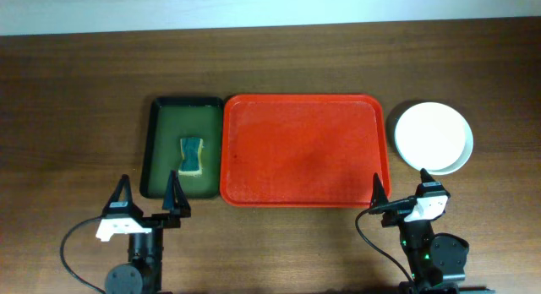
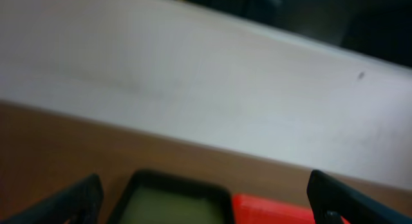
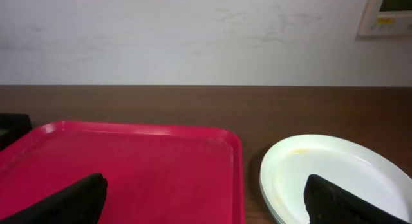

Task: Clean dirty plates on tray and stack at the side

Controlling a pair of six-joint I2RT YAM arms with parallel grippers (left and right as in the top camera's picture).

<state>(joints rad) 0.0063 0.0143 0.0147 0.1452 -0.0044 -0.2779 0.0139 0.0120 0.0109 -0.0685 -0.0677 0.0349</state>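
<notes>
The red tray (image 1: 304,150) lies mid-table with nothing on it; its far end also shows in the right wrist view (image 3: 129,166) and one corner in the left wrist view (image 2: 270,208). The plates (image 1: 433,135) sit stacked on the table just right of the tray, a cream-white one on top (image 3: 328,169) with a faint yellowish mark near its far rim. My right gripper (image 1: 401,188) (image 3: 206,182) hangs open at the tray's near right corner, beside the stack. My left gripper (image 1: 149,188) (image 2: 205,185) is open and holds nothing, in front of the dark green tray.
A smaller dark green tray (image 1: 161,150) (image 2: 174,201) lies against the red tray's left side, with a blue and yellow sponge (image 1: 193,155) in it. A pale wall runs behind the table's far edge.
</notes>
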